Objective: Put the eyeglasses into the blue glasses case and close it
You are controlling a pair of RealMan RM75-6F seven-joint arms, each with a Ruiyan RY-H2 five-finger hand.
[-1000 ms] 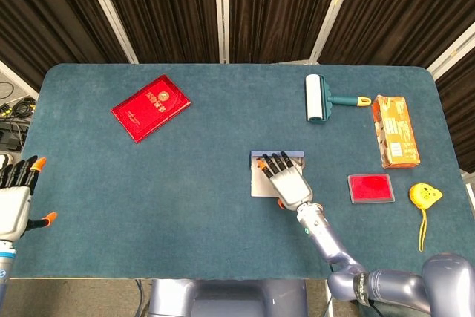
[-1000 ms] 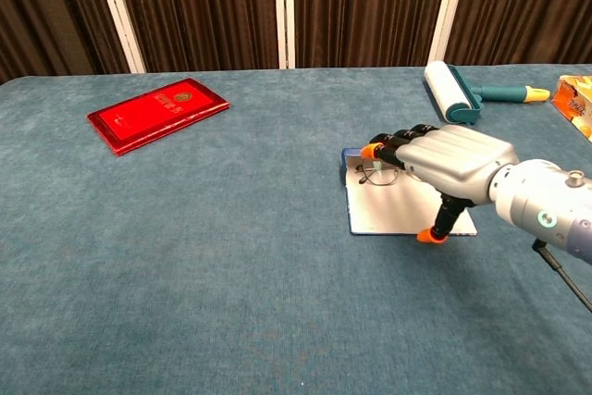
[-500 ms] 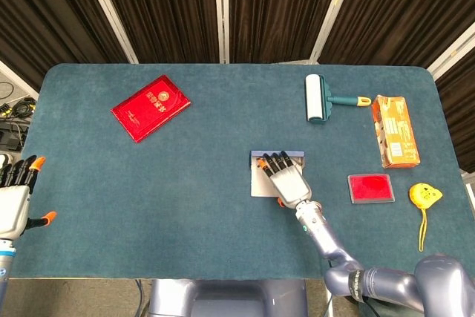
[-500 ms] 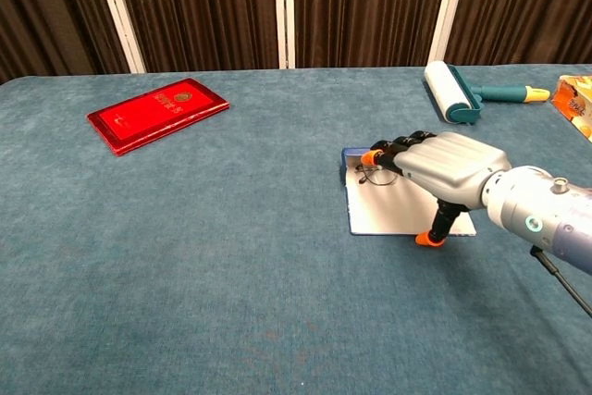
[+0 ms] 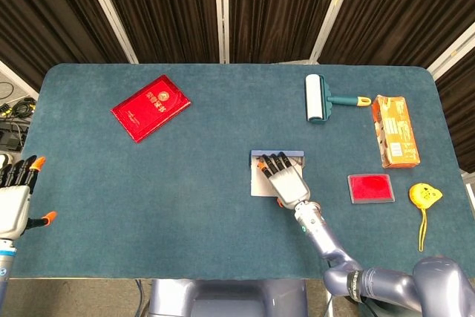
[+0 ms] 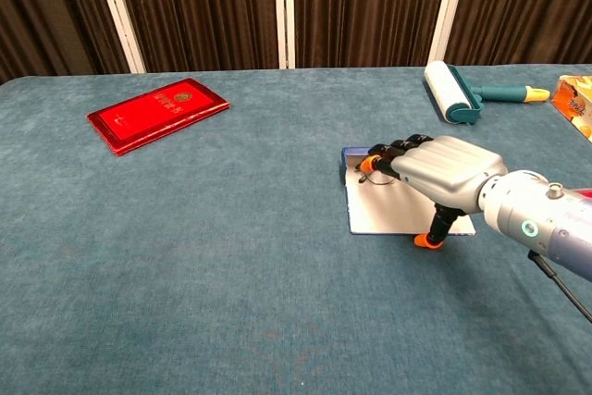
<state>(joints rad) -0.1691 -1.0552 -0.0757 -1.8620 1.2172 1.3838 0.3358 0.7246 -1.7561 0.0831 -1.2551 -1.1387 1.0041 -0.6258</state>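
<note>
The blue glasses case (image 6: 377,216) lies open at mid-table, its pale flap flat on the cloth and its blue rim (image 5: 278,154) at the far side. The thin-framed eyeglasses (image 6: 374,177) lie at the case's far end, mostly hidden. My right hand (image 6: 442,169) lies palm down over the case, fingers stretched out with their tips on the glasses and the thumb pointing down at the flap's near edge. From above, the right hand (image 5: 286,179) hides the glasses. My left hand (image 5: 15,200) hovers off the table's left edge, fingers spread and holding nothing.
A red booklet (image 5: 151,107) lies at the back left. A teal lint roller (image 5: 317,99), an orange carton (image 5: 395,130), a flat red case (image 5: 371,188) and a yellow tape measure (image 5: 425,195) are on the right side.
My right hand has sunk lower and slid slightly to the left, covering more of the eyeglasses. The left hand has stayed put.
</note>
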